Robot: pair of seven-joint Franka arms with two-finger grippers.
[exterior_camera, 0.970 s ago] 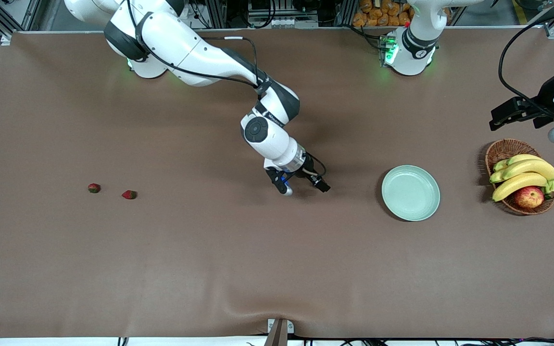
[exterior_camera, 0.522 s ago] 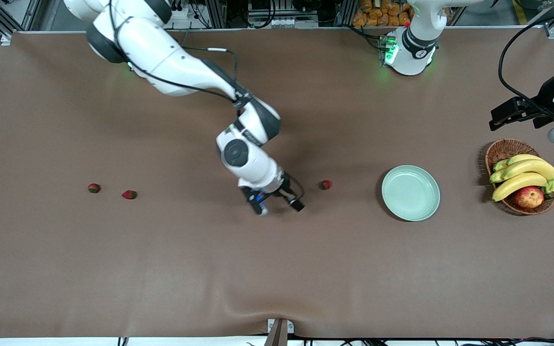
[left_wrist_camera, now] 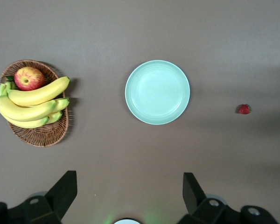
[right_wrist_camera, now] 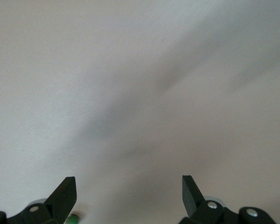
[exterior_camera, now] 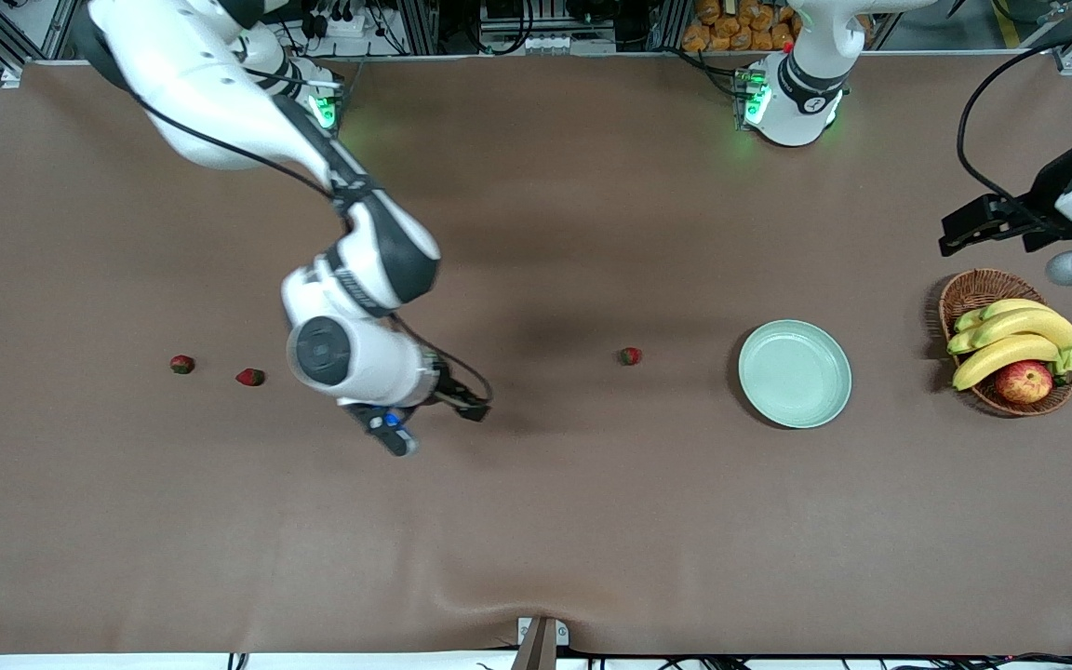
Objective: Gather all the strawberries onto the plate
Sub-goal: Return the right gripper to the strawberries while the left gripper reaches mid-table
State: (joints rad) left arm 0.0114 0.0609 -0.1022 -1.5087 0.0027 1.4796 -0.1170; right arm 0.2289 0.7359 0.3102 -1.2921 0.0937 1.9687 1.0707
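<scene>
The pale green plate (exterior_camera: pixel 795 373) lies empty toward the left arm's end of the table and also shows in the left wrist view (left_wrist_camera: pixel 157 92). One strawberry (exterior_camera: pixel 629 355) (left_wrist_camera: pixel 244 109) lies on the cloth beside the plate, apart from it. Two more strawberries (exterior_camera: pixel 182 364) (exterior_camera: pixel 250 377) lie close together toward the right arm's end. My right gripper (exterior_camera: pixel 439 428) (right_wrist_camera: pixel 129 184) is open and empty, well above bare cloth between the pair and the single berry. My left gripper (exterior_camera: pixel 1011 244) (left_wrist_camera: pixel 129 179) waits open and empty, high up next to the basket.
A brown wicker basket (exterior_camera: pixel 971 291) (left_wrist_camera: pixel 42 135) with bananas (exterior_camera: pixel 1015 340) and an apple (exterior_camera: pixel 1024 381) stands beside the plate at the left arm's end. The brown cloth (exterior_camera: pixel 536 521) covers the whole table.
My right gripper has swung, open, from the spot beside the plate toward the two strawberries. The single berry, hidden under it at first, now lies in plain sight. The left arm barely moved.
</scene>
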